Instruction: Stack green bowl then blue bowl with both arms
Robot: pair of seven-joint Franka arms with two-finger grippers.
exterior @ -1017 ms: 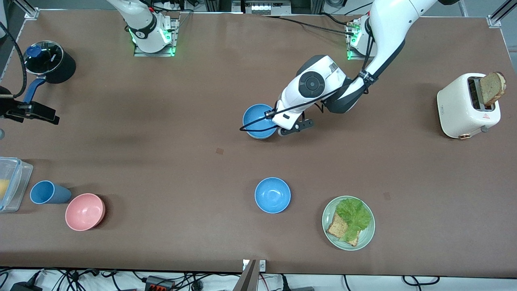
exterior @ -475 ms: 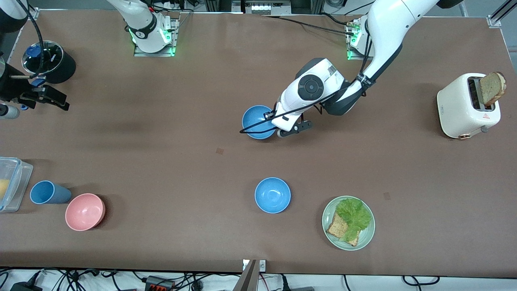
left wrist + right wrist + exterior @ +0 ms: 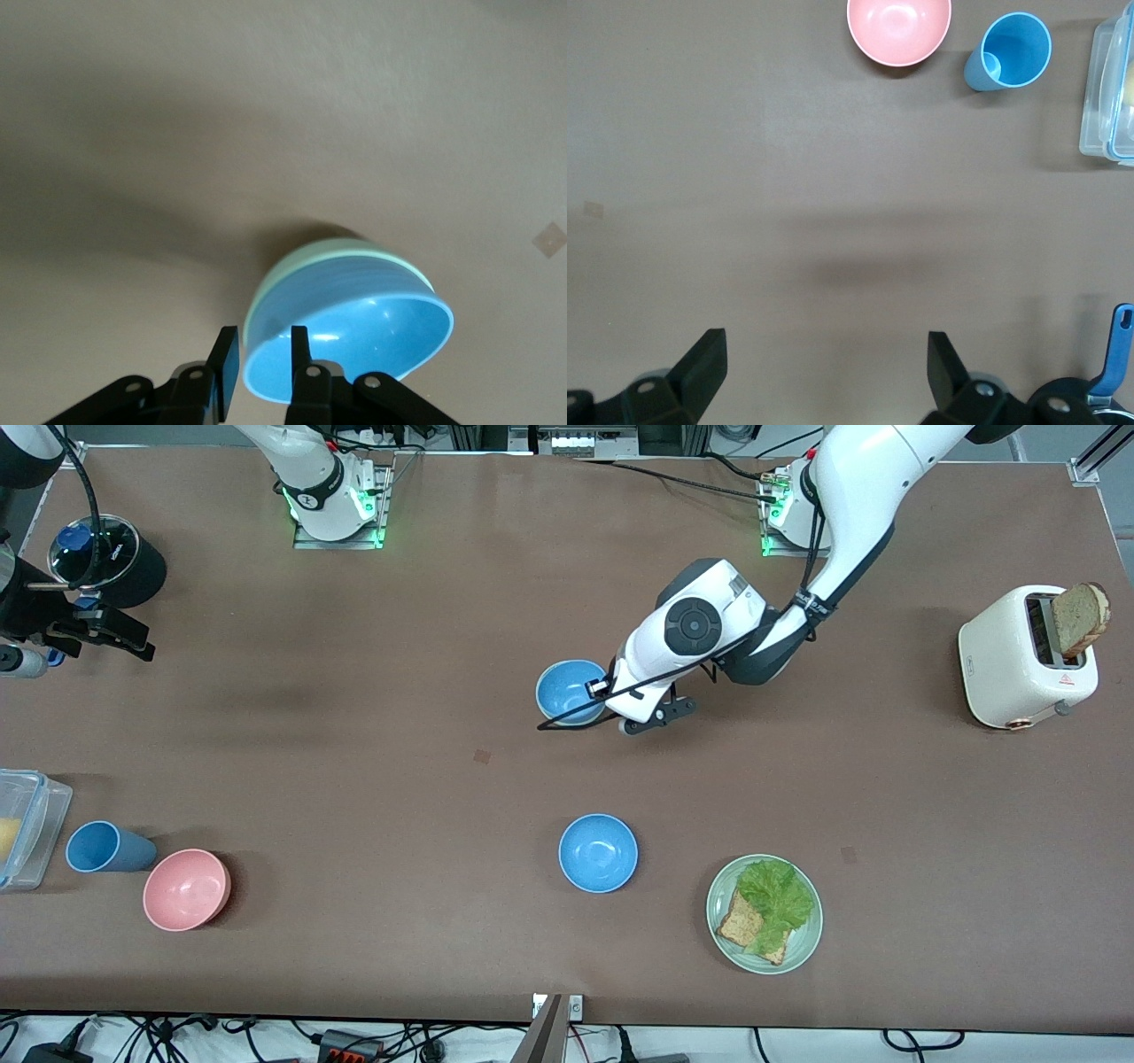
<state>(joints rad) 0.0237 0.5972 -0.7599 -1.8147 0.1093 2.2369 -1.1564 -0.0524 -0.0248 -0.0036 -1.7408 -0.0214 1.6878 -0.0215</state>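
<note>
Both bowls [image 3: 354, 328] nested; gripper [image 3: 264, 367] straddles rim.

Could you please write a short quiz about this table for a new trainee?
1. True or false: the blue bowl at the left tool sits inside a green bowl.
2. What lies on the green plate? A) lettuce and bread B) a cup C) a pink bowl
3. Fill in the missing word: the right tool is ____ (open or shut).
Key: 1 true; 2 A; 3 open.
</note>
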